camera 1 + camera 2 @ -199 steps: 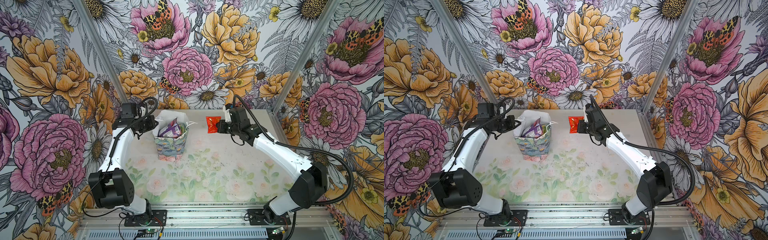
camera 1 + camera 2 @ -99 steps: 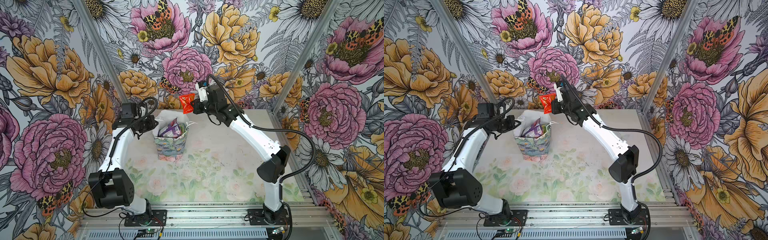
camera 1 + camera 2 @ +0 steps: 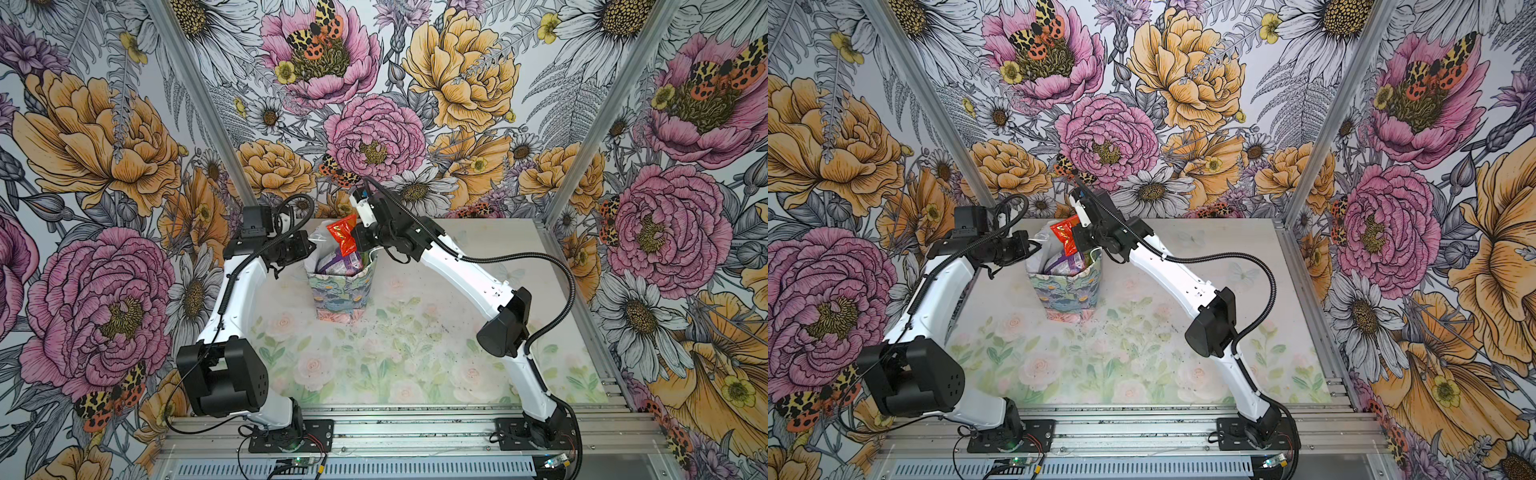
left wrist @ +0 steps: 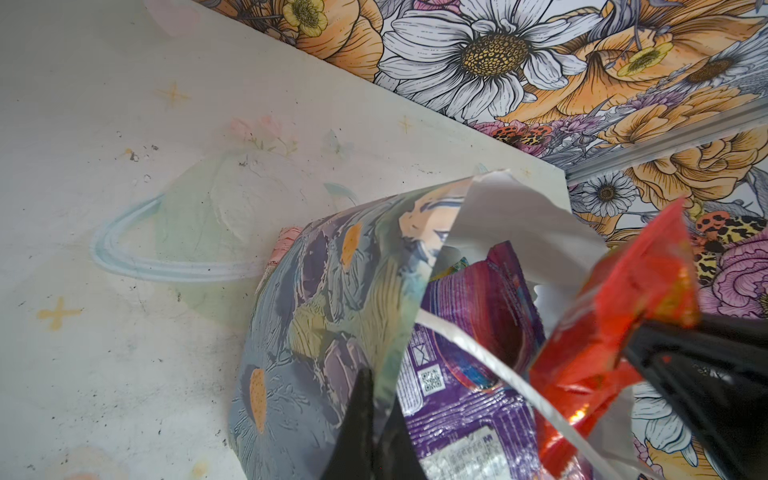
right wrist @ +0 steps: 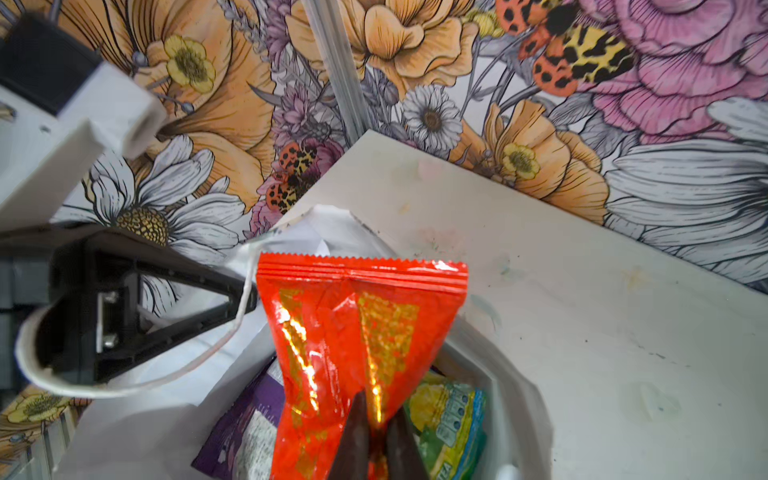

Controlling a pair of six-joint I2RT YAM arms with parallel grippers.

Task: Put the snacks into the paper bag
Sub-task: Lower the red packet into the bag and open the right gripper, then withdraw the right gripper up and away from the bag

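Swung over paper bag [image 3: 341, 291]: right gripper [image 3: 356, 238] clamped on red sachet [image 3: 343, 237]; left gripper [image 3: 311, 250] pinches rim; purple packet [image 3: 338, 262] inside.

Red sachet [image 5: 353, 332]: glossy crinkled plastic film, gold foil glints, saw-tooth sealed edge.
Purple packet [image 4: 469, 399]: shiny wrinkled plastic; green-yellow packet [image 5: 449, 415] the same.
Paper bag [image 4: 324, 316]: paper. Outside matt, with ridged brush-stroke relief; inside plain white, smooth, creased.
Bag handle [image 4: 478, 355]: thin white cord.
Table top [image 3: 415, 353]: matt printed sheet, scuffed, dark specks.
Front rail [image 3: 415, 428]: ribbed bare metal.
Right arm's shell [image 3: 469, 278]: smooth white plastic, slight sheen.
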